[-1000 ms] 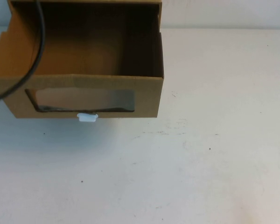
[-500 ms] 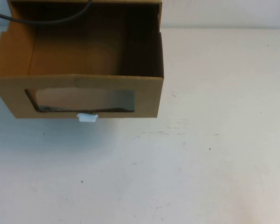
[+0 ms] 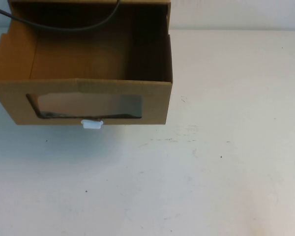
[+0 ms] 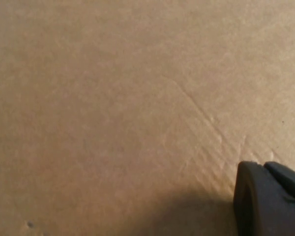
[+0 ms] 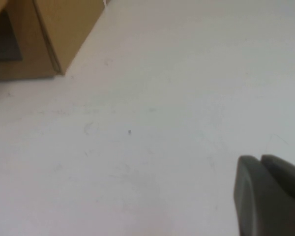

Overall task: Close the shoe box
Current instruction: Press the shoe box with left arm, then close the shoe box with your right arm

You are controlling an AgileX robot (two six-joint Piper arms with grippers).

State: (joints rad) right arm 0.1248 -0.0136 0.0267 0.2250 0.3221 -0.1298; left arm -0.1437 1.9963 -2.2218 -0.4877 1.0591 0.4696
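box: I see the shoe box at the desk's far-left corner, open top, inside empty.
front: clear window w/ white tab just under it.
cable: black cable loops over the box's far part.
L gripper: left gripper only a dark bit in the left wrist view, right up against plain cardboard; can't tell how far open.
R gripper: right gripper over bare desk, box corner well apart; can't tell its opening, I see nothing held.
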